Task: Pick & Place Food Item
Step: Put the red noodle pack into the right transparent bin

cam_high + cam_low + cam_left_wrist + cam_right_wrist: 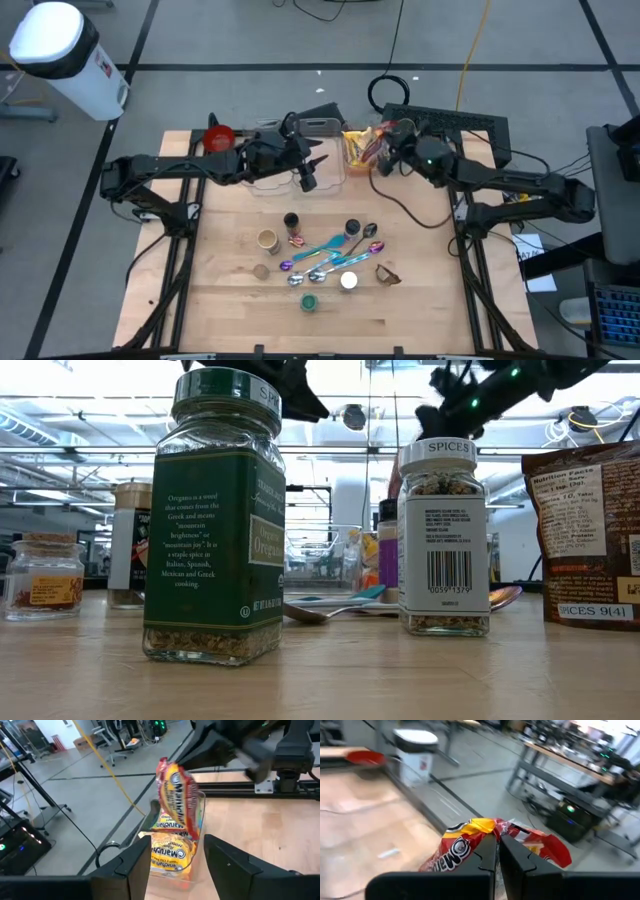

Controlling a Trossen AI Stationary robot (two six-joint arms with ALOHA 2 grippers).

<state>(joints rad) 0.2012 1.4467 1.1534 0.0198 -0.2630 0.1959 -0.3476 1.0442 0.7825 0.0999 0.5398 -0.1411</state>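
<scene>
Task well under way, not finished. Right end effector (497,851) is up at the far edge of the counter (230,310), fingers pinched tight on the top edge of a Maruchan ramen packet (470,845), yellow and red. In the left wrist view that ramen packet hangs upright, gripped at its upper end, in the air above a clear plastic bin (196,827) that already has another Maruchan packet (171,855) lying in it. So the pick looks done and the placing still to come: packet held above the bin but not released. Left end effector (177,862) is just beside, over a larger clear container (300,170) toward the counter's left-middle, fingers standing partly apart with nothing between them; it faces the bin and seems to have no part in the hold. Left to do, as judged: right fingers open, packet drops or settles in the bin, arm backs off. Spice jars (267,240), coloured spoons (325,250) and small pots lie scattered mid-counter, untouched; a red bowl (218,136) sits at the far left corner. Whether more food items are due to be moved cannot be told.
</scene>
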